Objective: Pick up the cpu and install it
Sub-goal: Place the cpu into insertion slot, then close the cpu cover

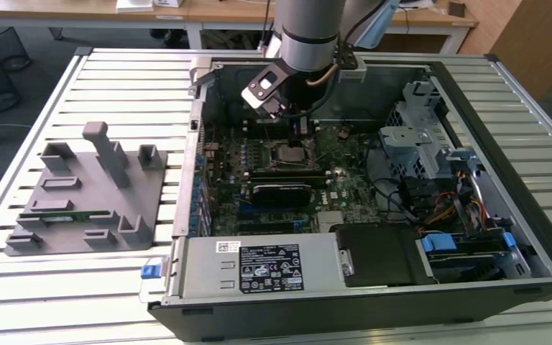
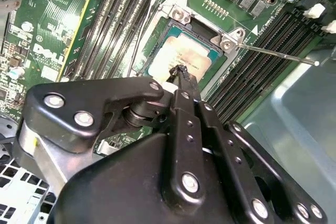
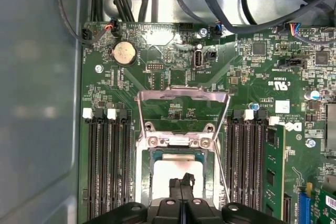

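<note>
Claw point(image 2: 182, 72), pinched closed, covers part of the seated cpu point(image 2: 181, 53).

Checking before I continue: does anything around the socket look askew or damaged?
Nothing stands out. The cpu lies flat and square in its socket, the metal load plate is flipped open, and the claw sits shut at the cpu's top.

In case point(image 1: 353, 310), cpu point(image 2: 170, 52) within motherboard socket point(image 3: 181, 141), hand point(image 2: 181, 71) directly over it; beside case, toward exterior view's left, fixture block point(image 1: 84, 194) on surface point(image 1: 65, 287).
</note>
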Tool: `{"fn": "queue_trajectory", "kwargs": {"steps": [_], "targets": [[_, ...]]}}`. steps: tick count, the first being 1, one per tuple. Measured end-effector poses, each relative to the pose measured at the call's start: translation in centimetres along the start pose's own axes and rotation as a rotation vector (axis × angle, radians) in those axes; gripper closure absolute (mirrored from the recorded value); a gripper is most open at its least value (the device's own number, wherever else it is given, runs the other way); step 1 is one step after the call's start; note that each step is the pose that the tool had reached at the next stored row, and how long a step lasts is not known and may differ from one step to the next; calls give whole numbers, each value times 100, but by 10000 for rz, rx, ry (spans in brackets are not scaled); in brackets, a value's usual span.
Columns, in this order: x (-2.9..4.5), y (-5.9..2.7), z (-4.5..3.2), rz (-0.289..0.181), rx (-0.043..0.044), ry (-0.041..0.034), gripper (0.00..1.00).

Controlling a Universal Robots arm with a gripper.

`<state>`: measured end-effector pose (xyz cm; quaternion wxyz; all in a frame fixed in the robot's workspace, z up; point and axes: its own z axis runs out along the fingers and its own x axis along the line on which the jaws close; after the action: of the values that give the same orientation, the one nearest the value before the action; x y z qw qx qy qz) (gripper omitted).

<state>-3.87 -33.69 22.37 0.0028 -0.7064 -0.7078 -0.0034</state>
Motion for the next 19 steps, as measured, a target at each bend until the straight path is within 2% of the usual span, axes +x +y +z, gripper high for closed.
{"fn": "queue_trajectory", "kwargs": {"steps": [19], "targets": [[7, 0, -135, 1, 0, -15, 89]]}}
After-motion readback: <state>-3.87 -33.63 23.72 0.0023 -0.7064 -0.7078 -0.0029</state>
